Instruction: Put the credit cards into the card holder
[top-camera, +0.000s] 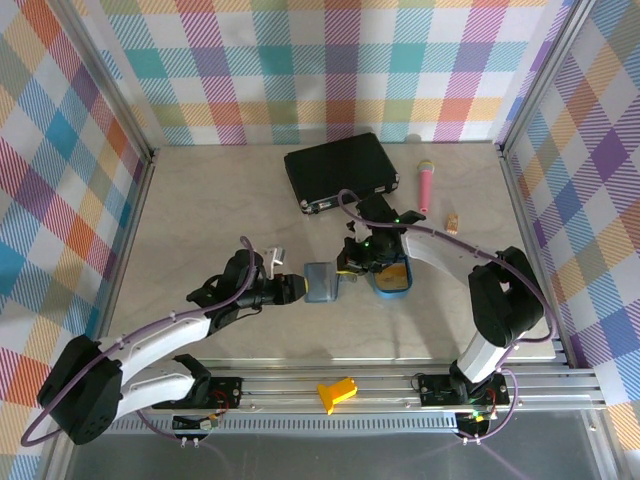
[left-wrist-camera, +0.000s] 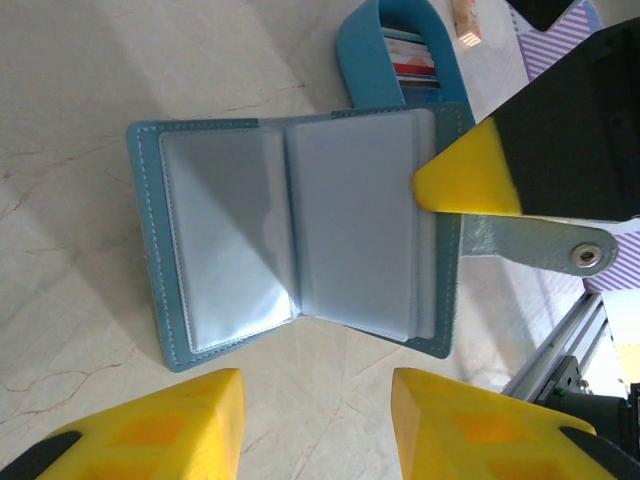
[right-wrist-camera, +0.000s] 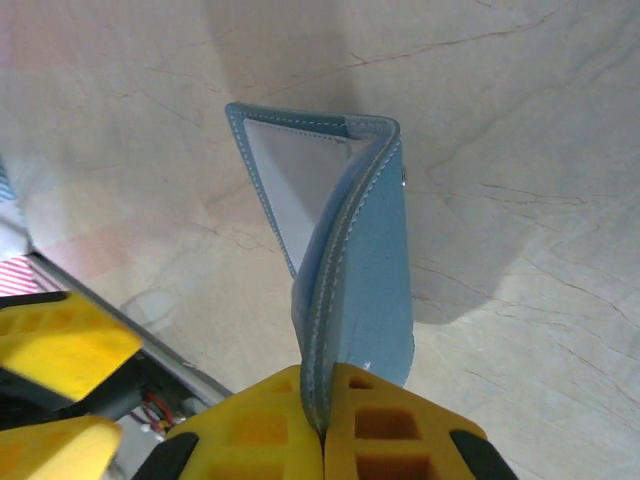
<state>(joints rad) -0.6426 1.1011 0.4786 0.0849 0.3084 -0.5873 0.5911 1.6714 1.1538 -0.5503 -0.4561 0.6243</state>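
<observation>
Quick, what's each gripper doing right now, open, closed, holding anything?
Left gripper: open, empty.
Right gripper: shut on the card holder.

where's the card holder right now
In the top view the card holder sits open mid-table, between the left gripper and the right gripper, which pinches its edge; the blue tray sits just right of it.

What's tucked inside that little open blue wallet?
The card holder shows pale see-through pockets, and no card shows in the visible ones. The right gripper pinches its edge. One yellow finger covers part of a pocket, and any pages behind the front ones are hidden.
</observation>
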